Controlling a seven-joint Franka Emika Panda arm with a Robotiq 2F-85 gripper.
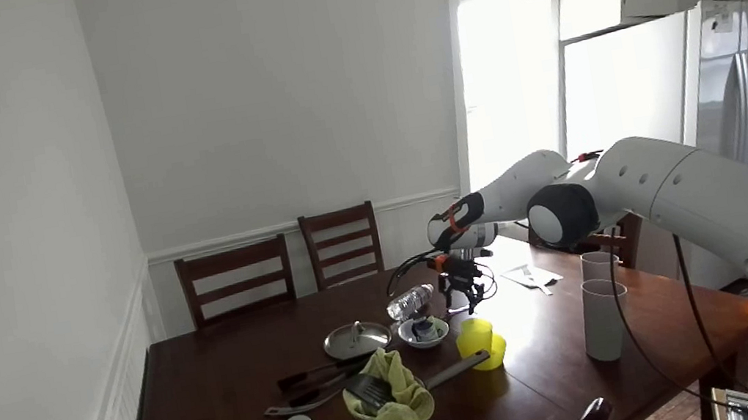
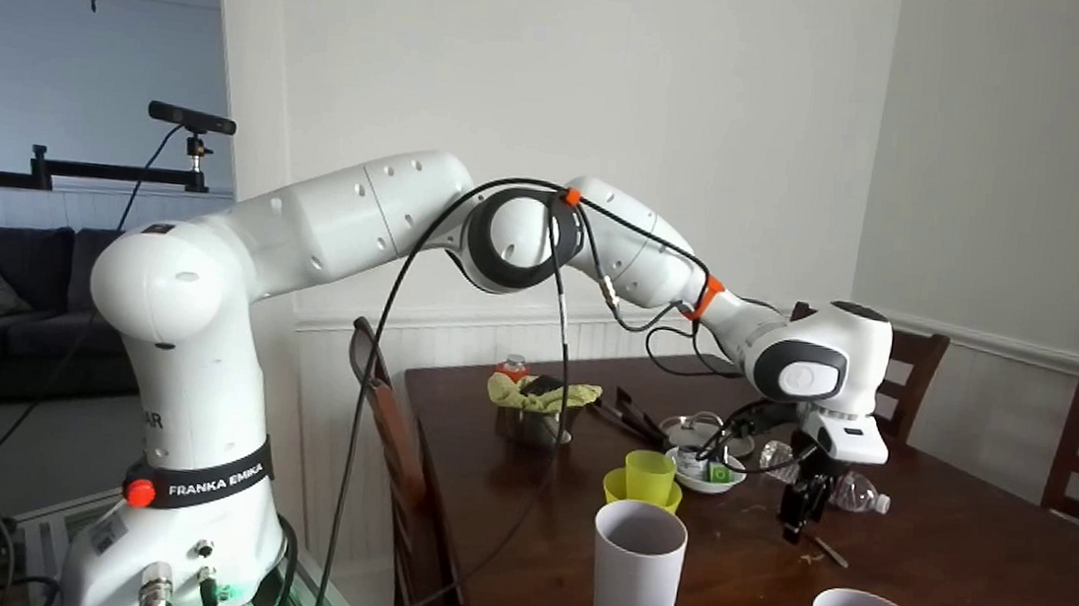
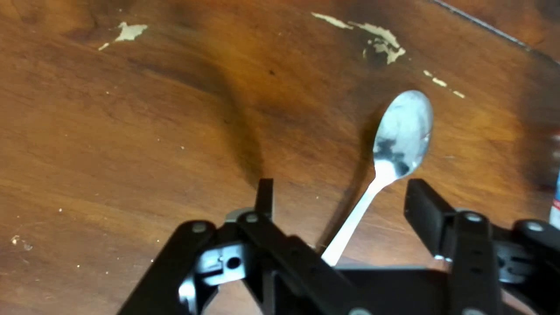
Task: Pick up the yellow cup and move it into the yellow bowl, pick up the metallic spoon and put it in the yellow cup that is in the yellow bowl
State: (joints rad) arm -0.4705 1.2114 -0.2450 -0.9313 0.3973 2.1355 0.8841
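In the wrist view the dark gripper point(image 3: 340, 197), its fingers spread apart, hides the handle end of the metallic spoon point(image 3: 385, 173). At the right edge a white, red and blue object point(image 3: 556, 210) is cut off, too little showing to name. In an exterior view a pan handle point(image 1: 457, 370) crosses in front of part of the yellow bowl point(image 1: 496, 356), in which the yellow cup point(image 2: 648, 477) stands upright, its base hidden. The spoon lies on the tabletop point(image 3: 131, 153), its long axis slanting in the wrist view, scoop toward upper right, handle toward lower left.
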